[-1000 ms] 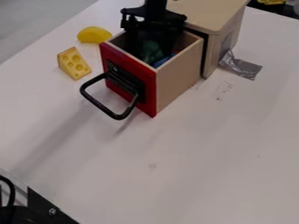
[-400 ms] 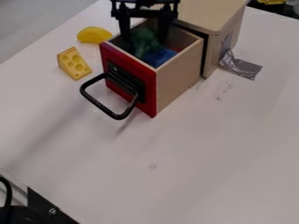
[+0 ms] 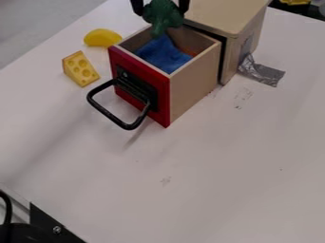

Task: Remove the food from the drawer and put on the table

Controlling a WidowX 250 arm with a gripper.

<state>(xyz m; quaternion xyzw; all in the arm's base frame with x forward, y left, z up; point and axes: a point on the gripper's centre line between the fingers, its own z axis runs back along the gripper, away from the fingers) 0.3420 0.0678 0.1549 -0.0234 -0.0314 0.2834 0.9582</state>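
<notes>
The gripper (image 3: 160, 5) clasps the green toy food (image 3: 163, 17) above the drawer (image 3: 194, 80), with setting it on the table (image 3: 222, 166) left to do.

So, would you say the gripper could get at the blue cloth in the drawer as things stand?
Probably not: the gripper already holds the green toy, though the drawer is open-topped and the blue cloth lies exposed.
</notes>
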